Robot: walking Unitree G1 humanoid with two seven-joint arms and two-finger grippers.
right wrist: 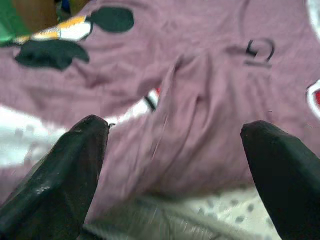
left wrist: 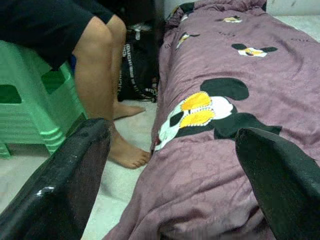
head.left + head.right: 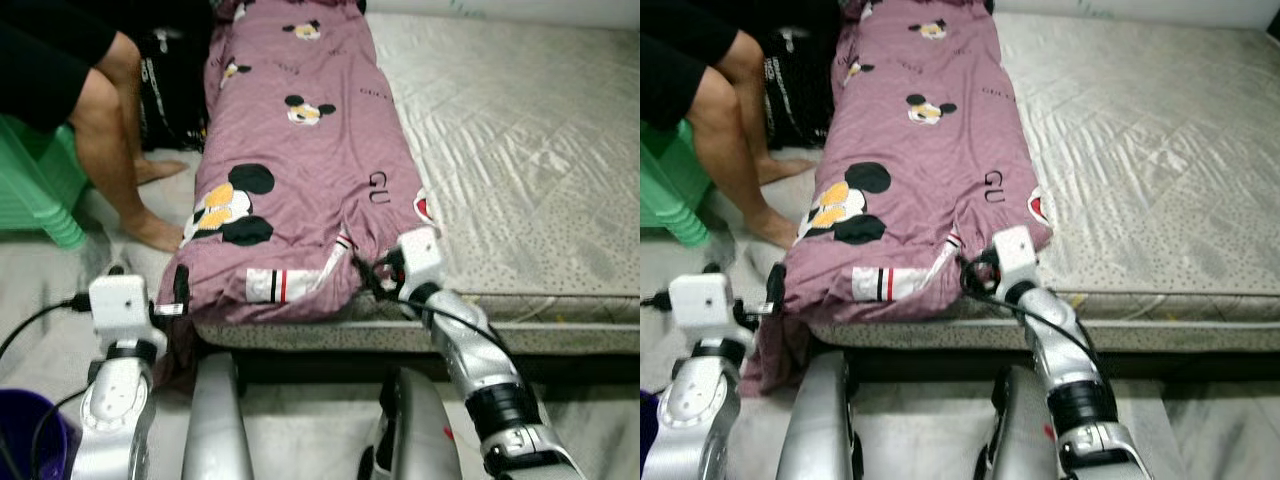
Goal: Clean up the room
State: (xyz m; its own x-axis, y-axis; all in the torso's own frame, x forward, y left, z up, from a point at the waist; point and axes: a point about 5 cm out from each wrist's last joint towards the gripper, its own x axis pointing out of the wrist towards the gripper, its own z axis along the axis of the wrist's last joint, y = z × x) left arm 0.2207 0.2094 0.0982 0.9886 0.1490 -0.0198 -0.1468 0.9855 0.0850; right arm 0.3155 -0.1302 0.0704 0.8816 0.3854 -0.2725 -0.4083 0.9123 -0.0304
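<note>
On the bed [image 3: 520, 150], along its left side: mauve cartoon-print quilt [image 3: 290, 170], near corner drooping over the edge | left gripper [image 2: 170, 200] fingers spread, low beside that corner | right gripper [image 1: 170, 165] fingers spread, at quilt hem | seated person's legs [image 3: 120, 160], green stool [image 3: 40, 190], black bag [image 3: 170, 90] crowd the left floor.

Blanket [image 3: 300, 150]: mauve-pink, printed with cartoon mouse heads and a red, white and black striped patch near its foot, folded into a long rumpled strip along the left side of the bed [image 3: 520, 170], its lower left corner spilling over the edge.
</note>
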